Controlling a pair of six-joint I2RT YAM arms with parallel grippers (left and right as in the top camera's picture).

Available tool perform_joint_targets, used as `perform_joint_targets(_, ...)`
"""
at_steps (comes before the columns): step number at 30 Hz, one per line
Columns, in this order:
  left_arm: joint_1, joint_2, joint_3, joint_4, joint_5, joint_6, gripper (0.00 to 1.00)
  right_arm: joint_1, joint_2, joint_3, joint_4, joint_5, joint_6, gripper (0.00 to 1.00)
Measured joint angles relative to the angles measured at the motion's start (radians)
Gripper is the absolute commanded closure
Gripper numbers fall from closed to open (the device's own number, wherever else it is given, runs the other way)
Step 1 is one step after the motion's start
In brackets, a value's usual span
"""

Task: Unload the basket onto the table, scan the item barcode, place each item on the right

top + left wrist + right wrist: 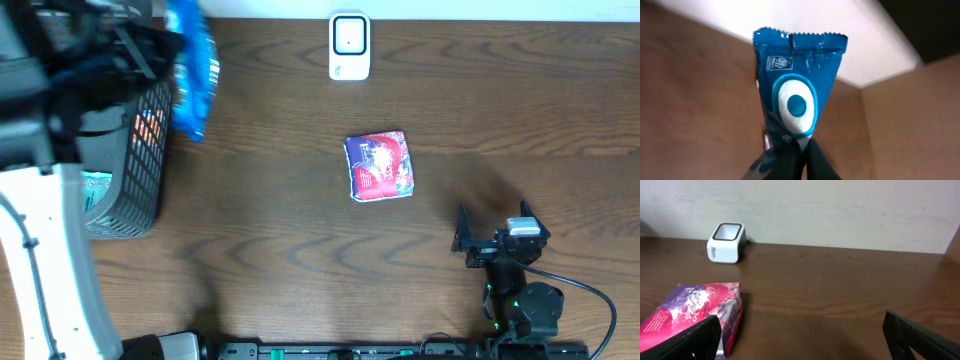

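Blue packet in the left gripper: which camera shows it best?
Left wrist view: the blue packet fills the frame, seal and logo sharp, pinched at its lower end by fingers of the left gripper. Overhead shows only a blurred blue strip beside the grey basket. Right wrist misses it.

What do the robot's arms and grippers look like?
The left arm has a chunky white section and black parts. The right arm is black with a tiny green light and a looping black cable. Left gripper and right gripper have black fingers.
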Motion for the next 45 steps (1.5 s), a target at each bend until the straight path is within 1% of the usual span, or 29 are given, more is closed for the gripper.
perform_joint_targets(5, -0.18, 0.06, -0.039, -0.068, -0.156, -0.001, 0.93, 0.0, 0.0, 0.0, 0.0, 0.0, 0.0, 0.01)
perform_joint_targets(9, -0.314, 0.131, -0.069, -0.092, -0.289, -0.004, 0.93, 0.0, 0.0, 0.0, 0.0, 0.0, 0.0, 0.01)
perform_joint_targets(16, -0.492, 0.28, -0.082, -0.093, -0.459, -0.084, 0.93, 0.0, 0.0, 0.0, 0.0, 0.0, 0.0, 0.01)
perform_joint_targets(19, -0.542, 0.34, -0.082, -0.091, -0.494, -0.105, 0.92, 0.0, 0.0, 0.0, 0.0, 0.0, 0.0, 0.01)
perform_joint_targets(22, -0.563, 0.378, -0.083, -0.091, -0.542, -0.105, 0.93, 0.0, 0.0, 0.0, 0.0, 0.0, 0.0, 0.01)
perform_joint_targets(24, -0.565, 0.39, -0.084, -0.091, -0.624, -0.096, 0.92, 0.0, 0.0, 0.0, 0.0, 0.0, 0.0, 0.01)
perform_joint_targets(29, -0.552, 0.391, -0.084, -0.124, -0.892, -0.053, 0.92, 0.0, 0.0, 0.0, 0.0, 0.0, 0.0, 0.01)
perform_joint_targets(31, -0.544, 0.391, -0.084, -0.153, -0.951, -0.044, 0.92, 0.0, 0.0, 0.0, 0.0, 0.0, 0.0, 0.01)
perform_joint_targets(32, -0.54, 0.391, -0.084, -0.167, -0.969, -0.04, 0.9, 0.0, 0.0, 0.0, 0.0, 0.0, 0.0, 0.01)
perform_joint_targets(33, -0.536, 0.391, -0.085, -0.182, -0.978, -0.036, 0.83, 0.0, 0.0, 0.0, 0.0, 0.0, 0.0, 0.01)
perform_joint_targets(35, -0.531, 0.391, -0.092, -0.193, -0.985, -0.029, 0.65, 0.0, 0.0, 0.0, 0.0, 0.0, 0.0, 0.01)
perform_joint_targets(37, -0.531, 0.397, -0.11, -0.186, -0.976, -0.02, 0.41, 0.0, 0.0, 0.0, 0.0, 0.0, 0.0, 0.01)
perform_joint_targets(38, -0.531, 0.402, -0.118, -0.18, -0.97, -0.021, 0.35, 0.0, 0.0, 0.0, 0.0, 0.0, 0.0, 0.01)
perform_joint_targets(39, -0.531, 0.415, -0.133, -0.166, -0.964, -0.018, 0.31, 0.0, 0.0, 0.0, 0.0, 0.0, 0.0, 0.01)
perform_joint_targets(40, -0.532, 0.432, -0.148, -0.153, -0.959, -0.018, 0.3, 0.0, 0.0, 0.0, 0.0, 0.0, 0.0, 0.01)
perform_joint_targets(43, -0.532, 0.492, -0.173, -0.138, -0.951, -0.021, 0.3, 0.0, 0.0, 0.0, 0.0, 0.0, 0.0, 0.01)
perform_joint_targets(44, -0.532, 0.522, -0.179, -0.137, -0.947, -0.021, 0.3, 0.0, 0.0, 0.0, 0.0, 0.0, 0.0, 0.01)
perform_joint_targets(45, -0.532, 0.551, -0.182, -0.136, -0.945, -0.021, 0.36, 0.0, 0.0, 0.0, 0.0, 0.0, 0.0, 0.01)
